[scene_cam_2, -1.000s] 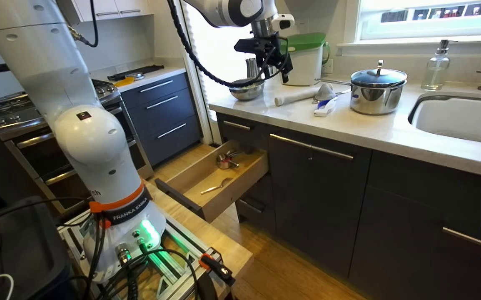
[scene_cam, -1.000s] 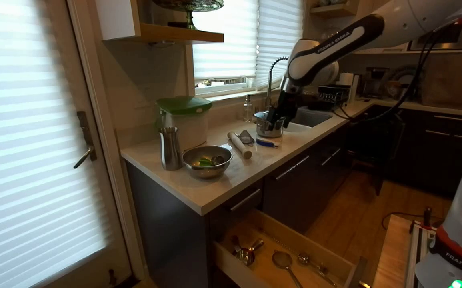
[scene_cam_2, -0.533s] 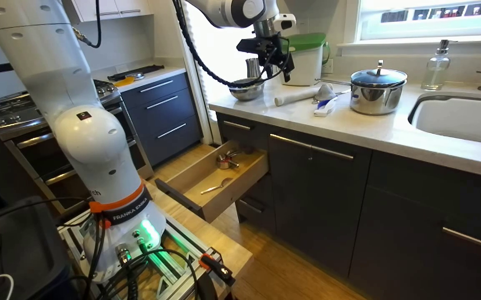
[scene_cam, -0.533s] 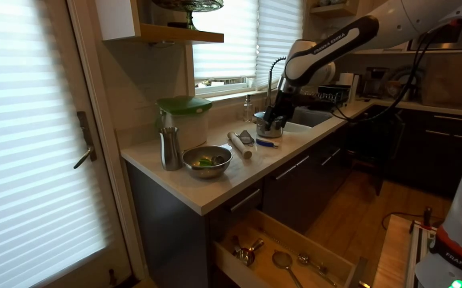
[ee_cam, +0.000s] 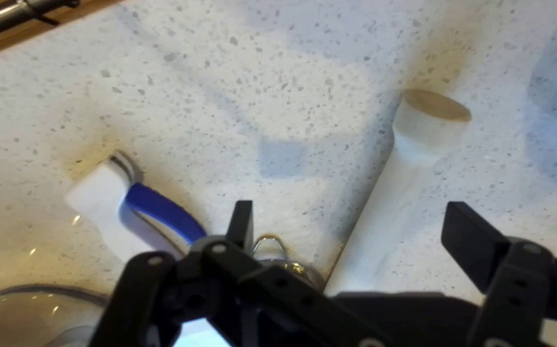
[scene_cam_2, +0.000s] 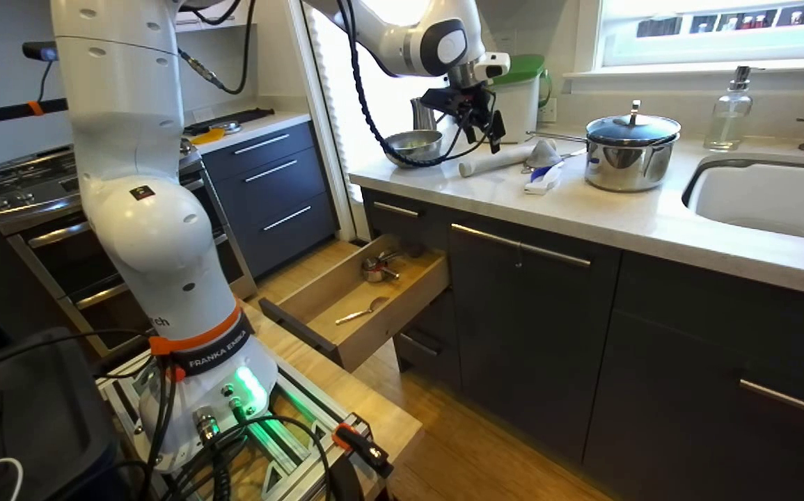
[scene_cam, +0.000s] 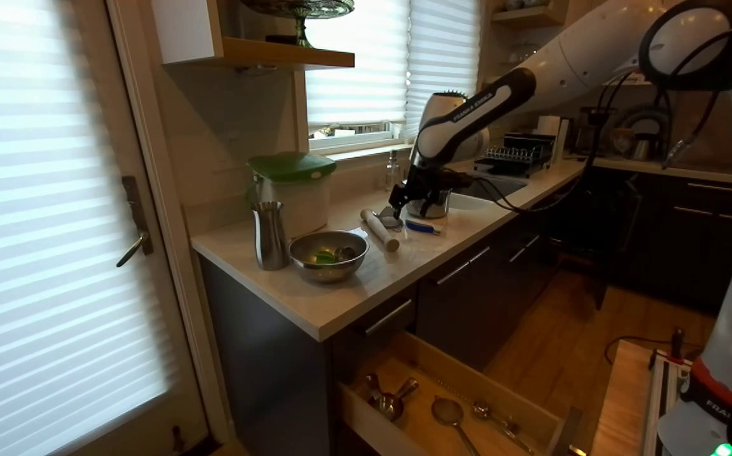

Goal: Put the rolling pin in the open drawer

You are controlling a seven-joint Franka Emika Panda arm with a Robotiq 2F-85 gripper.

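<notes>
In the wrist view, the rolling pin (ee_cam: 395,202) is partly hidden, the pot lid (ee_cam: 27,313) cropped.

Big white robot arm (scene_cam_2: 140,223) crooked at the elbow (scene_cam: 689,41), forearm (scene_cam: 552,66) slanting down toward the black gripper (ee_cam: 348,214), wrist (scene_cam_2: 468,73) right above it, fingers (ee_cam: 473,236) spread wide, pointing downward, green-lit base (scene_cam_2: 207,390) well below and apart from the gripper.

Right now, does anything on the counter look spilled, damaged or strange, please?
Nothing stands out: I see no spill or breakage. The rolling pin lies on the counter, and the open drawer fits the task.
</notes>
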